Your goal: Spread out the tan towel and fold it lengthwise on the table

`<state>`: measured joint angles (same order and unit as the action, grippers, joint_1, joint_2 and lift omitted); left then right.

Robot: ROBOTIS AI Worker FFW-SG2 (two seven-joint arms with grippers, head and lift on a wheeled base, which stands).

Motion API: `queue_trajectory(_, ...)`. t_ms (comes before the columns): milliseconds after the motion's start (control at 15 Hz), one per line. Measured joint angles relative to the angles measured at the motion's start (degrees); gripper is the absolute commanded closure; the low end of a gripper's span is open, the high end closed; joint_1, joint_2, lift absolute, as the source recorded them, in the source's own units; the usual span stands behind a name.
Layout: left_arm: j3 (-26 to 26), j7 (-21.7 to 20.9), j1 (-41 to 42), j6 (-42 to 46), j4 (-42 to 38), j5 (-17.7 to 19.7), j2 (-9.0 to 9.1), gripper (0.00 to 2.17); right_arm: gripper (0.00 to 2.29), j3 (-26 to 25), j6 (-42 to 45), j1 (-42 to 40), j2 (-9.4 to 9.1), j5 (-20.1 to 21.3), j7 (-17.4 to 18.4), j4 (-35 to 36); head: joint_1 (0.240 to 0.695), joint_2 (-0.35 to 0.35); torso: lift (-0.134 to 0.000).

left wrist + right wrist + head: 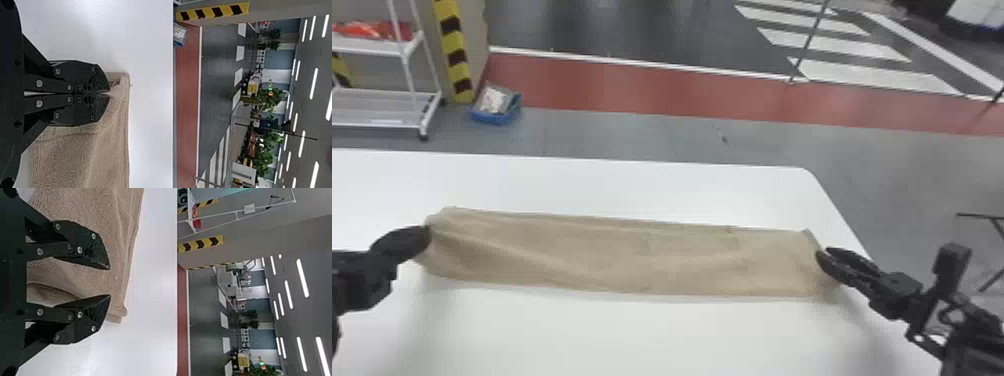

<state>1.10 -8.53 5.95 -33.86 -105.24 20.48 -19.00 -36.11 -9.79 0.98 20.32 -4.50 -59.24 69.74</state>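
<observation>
The tan towel (612, 255) lies lengthwise on the table (632, 335), between the left claw (426, 236), which is clenched on one end, and the right claw (825, 255), released at the other near the table's right edge, making one towel, one table and two claws.

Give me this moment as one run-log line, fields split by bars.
tan towel: long strip on white table | left claw: shut on towel's left end | right claw: open at right end
</observation>
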Motion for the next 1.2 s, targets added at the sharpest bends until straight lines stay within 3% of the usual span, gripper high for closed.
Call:
queue_trajectory(400, 1.6, 0.3, 1.7, -0.7, -1.7, -1.8, -0.13, 1.27, 0.07, 1.9, -13.8, 3.1, -0.35, 3.7, 5.2, 2.8, 0.695, -0.242, -0.124)
queue_trajectory(600, 2.9, 0.4, 1.6, -0.2, -1.8, -2.5, -0.47, 1.27, 0.08, 2.2, -18.5, 4.9, -1.30, 5.5, 5.9, 5.1, 0.695, -0.218, -0.124)
queue_trajectory(933, 3.9, -0.2, 1.7, -0.7, -2.2, -2.3, -1.43, 1.27, 0.09, 0.9, -24.6, 3.4, -5.36, 2.8, 6.0, 17.7, 0.695, -0.173, -0.124)
queue_trajectory(1000, 3.9, -0.1, 1.7, -1.5, -2.4, -2.4, -1.49, 1.18, 0.09, 0.8, -25.7, 2.8, -5.98, 1.8, 5.8, 20.4, 0.695, -0.159, -0.124)
queue_trajectory(1067, 3.9, -0.1, 1.9, -2.1, -2.6, -2.8, -1.53, 0.94, 0.09, 0.6, -26.3, 2.3, -6.43, 0.6, 5.2, 22.3, 0.695, -0.151, -0.124)
queue_trajectory(1133, 3.9, -0.1, 2.2, -2.5, -2.7, -3.1, -1.55, 0.59, 0.09, 0.5, -26.7, 2.0, -6.73, -0.4, 4.2, 23.2, 0.695, -0.143, -0.124)
queue_trajectory(1200, 3.9, -0.2, 2.6, -2.6, -2.7, -3.7, -1.56, 0.08, 0.09, 0.2, -27.0, 1.8, -7.00, -1.5, 2.7, 23.7, 0.695, -0.137, -0.124)
